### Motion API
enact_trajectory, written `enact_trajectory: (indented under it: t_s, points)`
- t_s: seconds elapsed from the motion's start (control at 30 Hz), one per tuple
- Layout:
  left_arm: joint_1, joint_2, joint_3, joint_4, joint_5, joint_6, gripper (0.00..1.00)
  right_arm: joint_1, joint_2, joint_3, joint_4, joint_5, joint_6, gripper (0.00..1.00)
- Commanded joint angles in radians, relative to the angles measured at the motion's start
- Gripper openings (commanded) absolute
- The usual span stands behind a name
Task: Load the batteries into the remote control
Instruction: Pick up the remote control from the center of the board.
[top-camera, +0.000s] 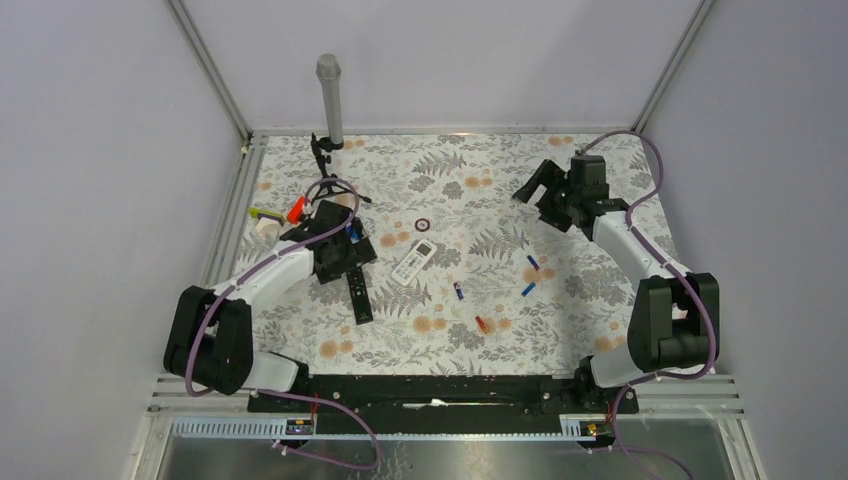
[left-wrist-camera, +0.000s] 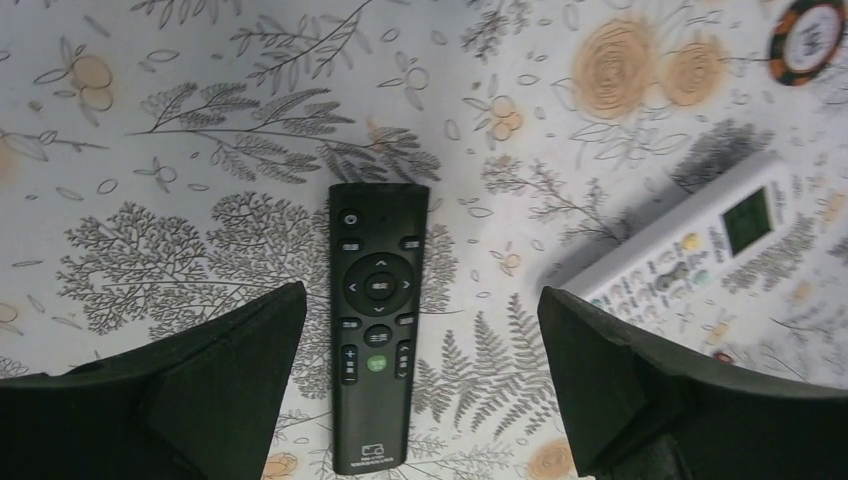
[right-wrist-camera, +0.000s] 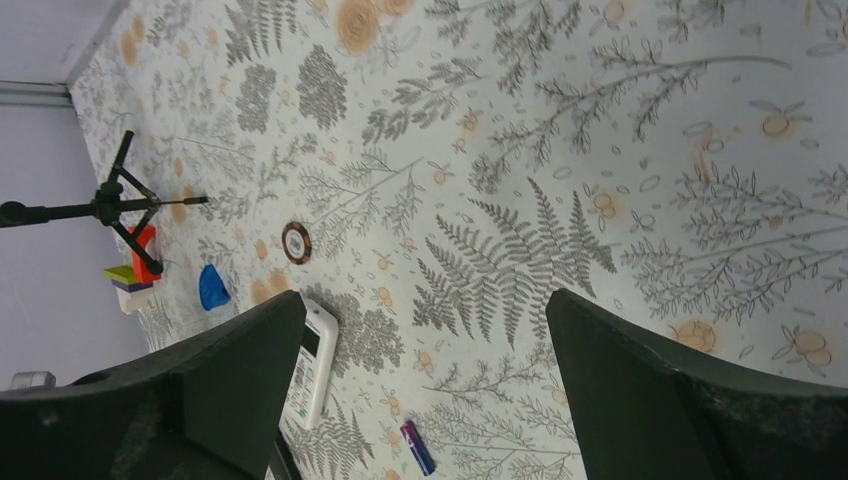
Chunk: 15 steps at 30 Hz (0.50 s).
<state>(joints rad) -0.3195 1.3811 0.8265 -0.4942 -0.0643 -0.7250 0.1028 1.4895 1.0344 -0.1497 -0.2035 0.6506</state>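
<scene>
The black remote (left-wrist-camera: 378, 330) is found centred beneath the left pincer (left-wrist-camera: 422, 295), jaws set apart, long axis top-to-bottom in frame.

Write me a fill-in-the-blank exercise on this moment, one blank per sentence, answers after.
1. The left end effector hovers with jaws ____ over the black remote.
2. The white remote lies with its buttons facing ____.
3. The right end effector holds ____.
4. The batteries lie loose on the ____.

Missing words: open; up; nothing; table
</scene>
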Motion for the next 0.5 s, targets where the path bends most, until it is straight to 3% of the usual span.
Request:
enact_trajectory:
  t_s: [0.0, 0.27, 0.47]
  points:
    - [-0.026, 0.001, -0.050, 0.007, -0.132, -0.067, 0.95, 0.006, -0.007, -0.031, -0.029, -0.041, 0.030, 0.98]
    - [-0.078, 0.076, -0.095, 0.070, -0.124, -0.088, 0.75, 0.014, -0.022, -0.054, -0.040, -0.073, 0.032, 0.87]
    - [-0.096, 0.105, -0.066, 0.037, -0.154, -0.104, 0.64, 0.017, -0.042, -0.069, -0.041, -0.070, 0.031, 0.85]
